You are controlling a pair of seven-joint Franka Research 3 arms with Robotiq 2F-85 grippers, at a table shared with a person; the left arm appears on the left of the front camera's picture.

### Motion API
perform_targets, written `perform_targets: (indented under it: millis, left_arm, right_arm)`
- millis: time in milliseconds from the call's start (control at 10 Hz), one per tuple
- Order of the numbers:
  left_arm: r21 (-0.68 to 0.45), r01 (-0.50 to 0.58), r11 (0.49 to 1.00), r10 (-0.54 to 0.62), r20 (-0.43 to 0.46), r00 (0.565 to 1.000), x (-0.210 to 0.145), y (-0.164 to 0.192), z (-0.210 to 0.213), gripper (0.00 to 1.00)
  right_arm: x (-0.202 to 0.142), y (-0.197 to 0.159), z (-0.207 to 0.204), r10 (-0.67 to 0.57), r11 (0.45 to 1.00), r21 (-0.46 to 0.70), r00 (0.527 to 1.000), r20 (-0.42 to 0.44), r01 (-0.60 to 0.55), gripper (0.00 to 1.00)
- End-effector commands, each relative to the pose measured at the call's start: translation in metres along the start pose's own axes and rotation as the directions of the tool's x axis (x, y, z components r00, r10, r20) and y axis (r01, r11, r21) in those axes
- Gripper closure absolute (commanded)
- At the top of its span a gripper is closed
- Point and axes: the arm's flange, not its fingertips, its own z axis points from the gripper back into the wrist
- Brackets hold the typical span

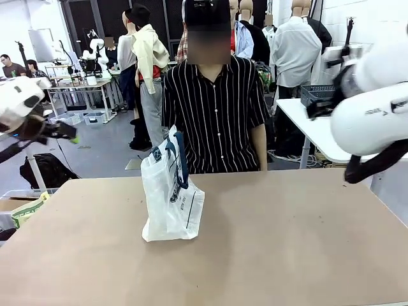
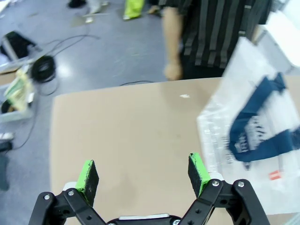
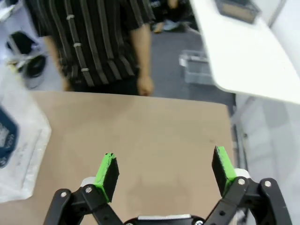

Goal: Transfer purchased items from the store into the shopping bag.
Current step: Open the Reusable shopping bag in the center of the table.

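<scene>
Though shopping bag [image 1: 169,210] stands mid-left, tabletop [image 1: 299,242] runs open — rightward.

We see a translucent white shopping bag [image 1: 171,197] with dark blue handles [image 1: 182,159] and black print, on a plain tan bench [image 1: 287,242]. The person's shirt [image 1: 217,108] is black with thin white vertical stripes. Black jaws carry bright green pads [image 2: 87,174].

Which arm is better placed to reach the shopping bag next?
Left, probably. The shopping bag stands left of centre, close beside the open left gripper; the open right gripper sees it farther off, at its view's edge.
</scene>
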Motion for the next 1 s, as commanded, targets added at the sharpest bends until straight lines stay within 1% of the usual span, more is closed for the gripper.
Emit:
perform_targets:
  millis: [0,100,200,400,500,600,800,900]
  left_arm:
    - [-0.177,0.013,0.984,-0.021,-0.045,0.999,0.009,0.004,-0.018,0.0]
    - [-0.109,0.026,0.994,-0.035,-0.088,0.995,0.007,0.0,-0.024,0.0]
    - [-0.081,0.01,0.997,-0.011,-0.007,1.0,0.005,-0.02,-0.007,0.0]
    - [-0.081,0.01,0.997,-0.011,-0.007,1.0,0.005,-0.02,-0.007,0.0]
    - [-0.107,0.015,0.994,-0.018,-0.033,0.999,0.005,-0.026,-0.015,0.0]
    - [-0.201,0.011,0.98,-0.007,0.018,1.0,0.02,-0.038,-0.025,0.0]
    - [-0.313,0.066,0.947,-0.06,0.028,0.998,0.059,-0.07,-0.049,0.0]
    - [-0.383,0.088,0.92,-0.086,0.022,0.996,0.075,-0.086,-0.059,0.0]
  right_arm:
    - [0.005,0.015,-0.005,0.04,0.994,0.104,0.999,-0.033,-0.036,0.0]
    - [0.003,0.014,-0.008,0.056,0.996,0.073,0.997,-0.046,-0.053,0.0]
    - [0.003,0.027,0.001,0.025,0.998,0.057,1.0,-0.005,-0.024,0.0]
    - [0.003,0.027,0.001,0.025,0.998,0.057,1.0,-0.005,-0.024,0.0]
    - [0.003,0.027,0.001,0.025,0.998,0.057,1.0,-0.005,-0.024,0.0]
    - [0.004,0.029,0.0,0.027,0.997,0.07,1.0,-0.013,-0.026,0.0]
    - [0.036,0.079,-0.015,0.038,0.985,0.168,0.997,-0.066,-0.027,0.0]
    - [0.048,0.1,-0.02,0.044,0.979,0.2,0.994,-0.099,-0.023,0.0]
